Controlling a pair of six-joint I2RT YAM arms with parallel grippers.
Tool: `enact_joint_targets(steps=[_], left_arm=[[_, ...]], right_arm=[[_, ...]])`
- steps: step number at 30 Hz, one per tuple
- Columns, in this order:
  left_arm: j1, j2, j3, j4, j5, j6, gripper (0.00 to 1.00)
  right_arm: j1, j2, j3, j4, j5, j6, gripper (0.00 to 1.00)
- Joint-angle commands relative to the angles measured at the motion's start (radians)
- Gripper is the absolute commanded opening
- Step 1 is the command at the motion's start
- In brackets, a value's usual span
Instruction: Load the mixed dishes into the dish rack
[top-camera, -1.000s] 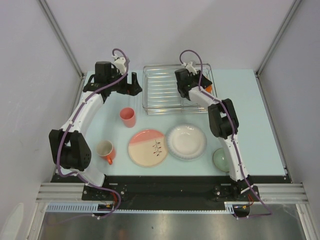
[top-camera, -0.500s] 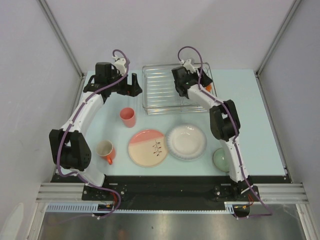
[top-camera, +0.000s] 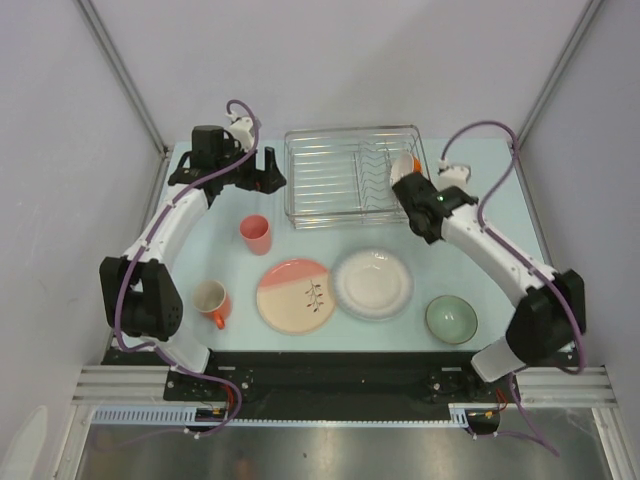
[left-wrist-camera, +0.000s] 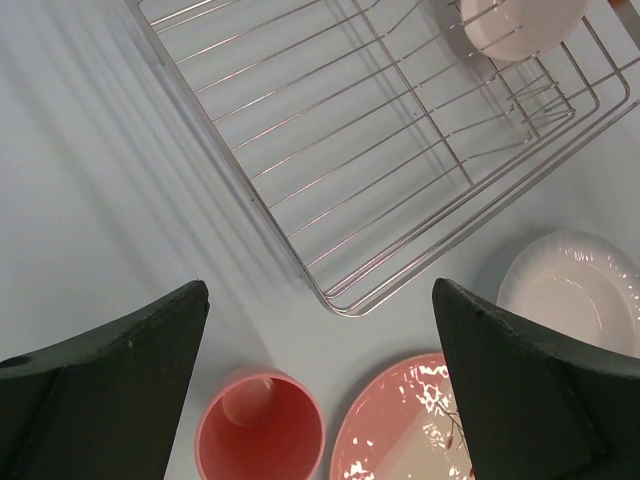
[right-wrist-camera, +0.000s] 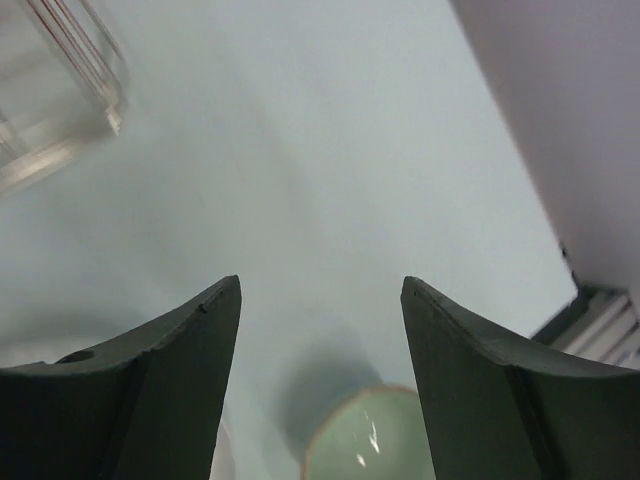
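The wire dish rack (top-camera: 335, 180) stands at the back; the small cream bowl (top-camera: 404, 166) leans in its right-hand slots and also shows in the left wrist view (left-wrist-camera: 515, 25). My right gripper (top-camera: 428, 222) is open and empty, just off the rack's right front corner, with the green bowl (right-wrist-camera: 375, 440) below it. My left gripper (top-camera: 262, 172) is open and empty left of the rack, above the salmon-pink tumbler (left-wrist-camera: 260, 428). The tumbler (top-camera: 255, 235), orange mug (top-camera: 212, 300), pink-and-cream plate (top-camera: 295, 295), white plate (top-camera: 372, 283) and green bowl (top-camera: 451, 318) sit on the table.
The rack's near left corner (left-wrist-camera: 335, 300) lies between my left fingers in the left wrist view. Grey walls close in the table on the left, the back and the right. The table's right edge (right-wrist-camera: 560, 300) shows in the right wrist view.
My right arm has swung back from over the rack to its right front corner, its elbow now far right. The cream bowl now shows partly uncovered in the rack. The left arm has not moved.
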Motion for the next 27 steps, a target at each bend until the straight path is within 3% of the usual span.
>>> enact_joint_targets(steps=[1,5,10,17,27], left_arm=[[0.007,0.032,0.040,0.029,0.038,-0.004,1.00],[0.007,0.030,0.046,0.039,0.046,-0.012,1.00],[0.005,0.023,0.038,0.040,0.046,-0.011,1.00],[0.004,0.028,0.032,0.041,0.049,-0.009,1.00],[0.001,-0.004,0.002,0.063,0.060,-0.003,1.00]], right_arm=[[0.047,-0.220,-0.172,-0.194,-0.233,0.328,0.70],[0.056,-0.369,-0.275,-0.242,-0.329,0.389,0.71],[0.059,-0.441,-0.352,-0.259,-0.416,0.416,0.71],[0.062,-0.472,-0.507,-0.086,-0.585,0.398,0.70],[0.055,-0.386,-0.613,0.152,-0.576,0.379,0.70]])
